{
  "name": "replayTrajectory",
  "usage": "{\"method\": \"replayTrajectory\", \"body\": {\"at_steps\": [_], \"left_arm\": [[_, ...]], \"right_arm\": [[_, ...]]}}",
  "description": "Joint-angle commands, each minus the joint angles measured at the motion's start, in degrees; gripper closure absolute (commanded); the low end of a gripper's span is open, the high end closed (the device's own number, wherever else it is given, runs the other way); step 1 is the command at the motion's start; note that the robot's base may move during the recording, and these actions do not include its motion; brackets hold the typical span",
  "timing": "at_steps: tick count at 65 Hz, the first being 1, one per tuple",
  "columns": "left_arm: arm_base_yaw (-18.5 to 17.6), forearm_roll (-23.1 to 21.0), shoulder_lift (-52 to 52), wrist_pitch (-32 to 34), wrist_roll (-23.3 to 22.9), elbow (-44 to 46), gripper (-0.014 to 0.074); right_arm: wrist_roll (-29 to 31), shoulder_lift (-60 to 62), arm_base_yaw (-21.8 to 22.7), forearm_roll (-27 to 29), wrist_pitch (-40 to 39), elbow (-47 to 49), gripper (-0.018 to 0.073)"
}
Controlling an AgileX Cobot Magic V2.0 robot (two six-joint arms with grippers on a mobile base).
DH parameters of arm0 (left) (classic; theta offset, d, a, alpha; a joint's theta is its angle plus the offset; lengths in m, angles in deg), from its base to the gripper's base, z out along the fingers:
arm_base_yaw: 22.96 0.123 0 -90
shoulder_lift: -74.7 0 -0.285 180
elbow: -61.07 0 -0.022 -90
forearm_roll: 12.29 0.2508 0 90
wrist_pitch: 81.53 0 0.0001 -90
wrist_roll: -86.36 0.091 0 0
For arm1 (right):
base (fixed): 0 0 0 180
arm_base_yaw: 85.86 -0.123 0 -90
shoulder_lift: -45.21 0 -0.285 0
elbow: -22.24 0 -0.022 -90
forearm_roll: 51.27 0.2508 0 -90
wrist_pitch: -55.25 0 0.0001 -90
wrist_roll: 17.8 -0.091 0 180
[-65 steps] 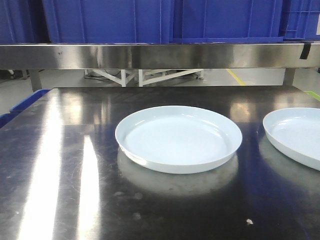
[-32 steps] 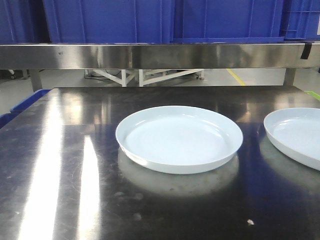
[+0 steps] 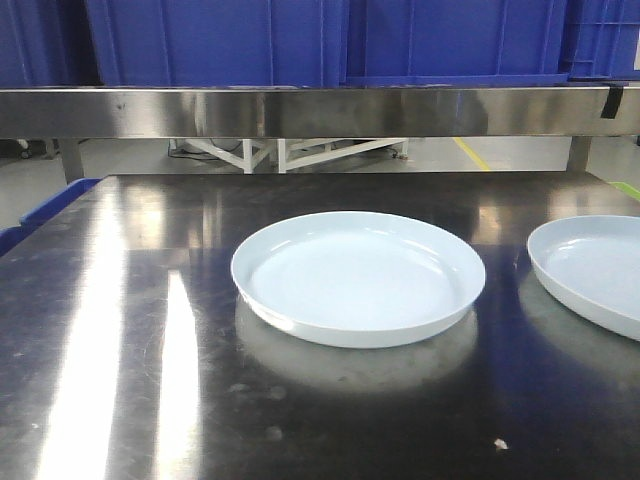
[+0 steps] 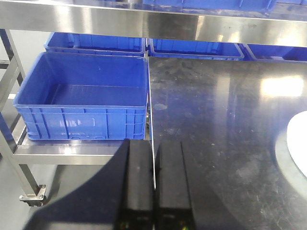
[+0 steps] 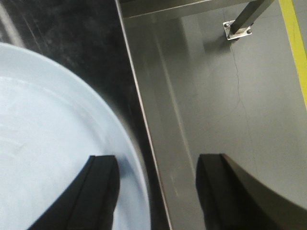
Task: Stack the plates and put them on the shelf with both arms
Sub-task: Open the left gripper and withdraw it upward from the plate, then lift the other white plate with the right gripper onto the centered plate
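Observation:
One pale bluish-white plate point(image 3: 358, 278) lies flat in the middle of the dark steel table point(image 3: 120, 330). A second plate point(image 3: 590, 272) lies at the right, cut by the frame edge. No arm shows in the front view. My left gripper point(image 4: 154, 143) is shut with nothing between its fingers and hovers over the table's left edge; a sliver of a plate point(image 4: 298, 143) shows far to its right. My right gripper point(image 5: 157, 163) is open and straddles the right rim of a plate point(image 5: 48, 143). One finger is over the plate's inside, the other beyond the table edge.
A steel shelf point(image 3: 300, 110) spans the back above the table, carrying blue crates point(image 3: 220, 40). An open blue crate point(image 4: 81, 96) sits on a low rack left of the table. Off the table's right edge point(image 5: 139, 96) lie grey floor, a yellow line point(image 5: 293, 38) and a bolted leg foot point(image 5: 237, 28).

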Motion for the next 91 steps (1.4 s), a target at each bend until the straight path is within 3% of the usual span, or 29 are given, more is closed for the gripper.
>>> {"method": "replayTrajectory", "body": {"at_steps": [1,5,14,18,32,44,59,75,91], "left_arm": [[0.10,0.57,0.24,4.77,-0.38,1.63,0.0513],[0.10,0.57,0.24,4.77,-0.38,1.63,0.0513],[0.10,0.57,0.24,4.77,-0.38,1.63,0.0513],[0.10,0.57,0.24,4.77,-0.38,1.63,0.0513],[0.10,0.57,0.24,4.77,-0.38,1.63,0.0513],[0.10,0.57,0.24,4.77,-0.38,1.63,0.0513],[0.10,0.57,0.24,4.77,-0.38,1.63,0.0513],[0.10,0.57,0.24,4.77,-0.38,1.63,0.0513],[0.10,0.57,0.24,4.77,-0.38,1.63,0.0513]], "right_arm": [[0.32,1.04,0.34,-0.88,-3.64,1.82,0.0168],[0.32,1.04,0.34,-0.88,-3.81,1.82,0.0251],[0.32,1.10,0.34,-1.11,-4.62,1.97,0.0553],[0.32,1.10,0.34,-1.11,-4.19,2.81,0.0515],[0.32,4.39,0.04,-1.05,0.15,8.18,0.0534],[0.32,9.60,-3.45,-1.05,2.65,13.57,0.0534],[0.32,11.58,-14.35,0.86,6.48,18.50,0.0534],[0.32,9.05,-28.43,2.04,4.55,18.90,0.0534],[0.32,2.80,-35.82,2.04,1.63,18.90,0.0534]]}}
